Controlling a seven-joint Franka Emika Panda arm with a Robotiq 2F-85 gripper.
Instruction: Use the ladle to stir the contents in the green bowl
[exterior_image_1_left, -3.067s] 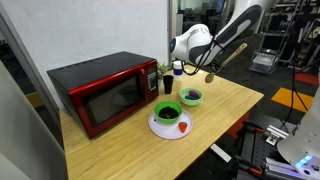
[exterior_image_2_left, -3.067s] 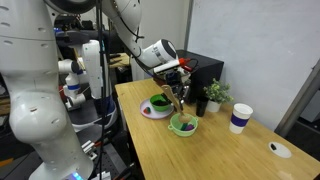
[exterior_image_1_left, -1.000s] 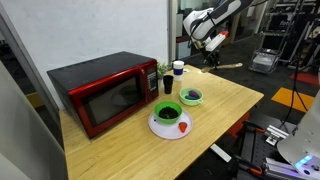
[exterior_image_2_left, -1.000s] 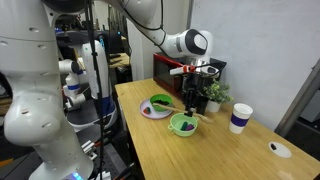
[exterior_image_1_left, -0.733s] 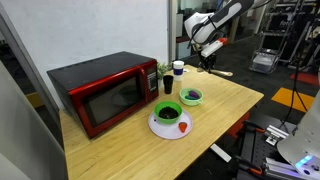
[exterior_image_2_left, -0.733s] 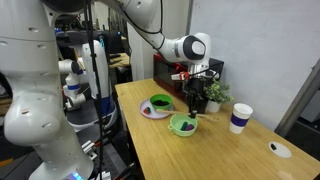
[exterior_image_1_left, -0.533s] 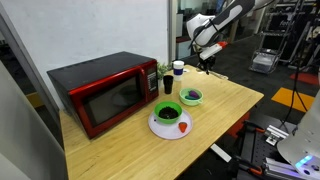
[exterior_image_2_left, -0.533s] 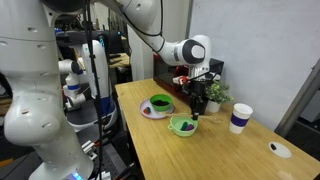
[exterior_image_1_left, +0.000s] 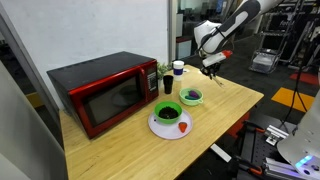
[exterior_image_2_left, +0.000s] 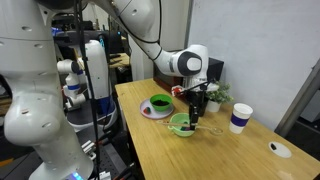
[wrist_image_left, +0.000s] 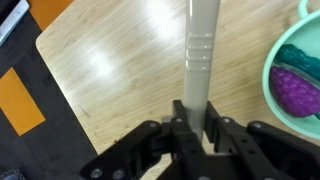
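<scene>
**Ladle in hand, but it hangs by the wrong bowl**

Your hand (exterior_image_1_left: 207, 62) is clamped on the ladle (exterior_image_1_left: 212, 77). The wrist view shows both fingers (wrist_image_left: 222, 128) pressed against the handle (wrist_image_left: 200, 50), which runs straight out away from the hand. In an exterior view the ladle (exterior_image_2_left: 196, 112) is held close to level, its ends pointing sideways over the surface (exterior_image_1_left: 120, 150). The head itself is small but can be made out.

The relation that matters is sideways, not downward. The green bowl (exterior_image_1_left: 168, 111) sits on the white plate (exterior_image_1_left: 160, 127), on the microwave (exterior_image_1_left: 105, 90) side of the surface. The pale bowl (exterior_image_1_left: 191, 97) lies between it and your hand. At the wrist view's right edge you see the pale bowl (wrist_image_left: 300, 75) with its purple inside; the green bowl is not in that view at all. In an exterior view the ladle tip hangs just beside the pale bowl (exterior_image_2_left: 183, 124), while the green bowl (exterior_image_2_left: 160, 102) sits apart from it, further toward the microwave.

My judgement: carry the ladle across over the pale bowl toward the plate. Lower it only once the tip is above the dark contents. Dropping from here would likely put it in or beside the wrong bowl.
</scene>
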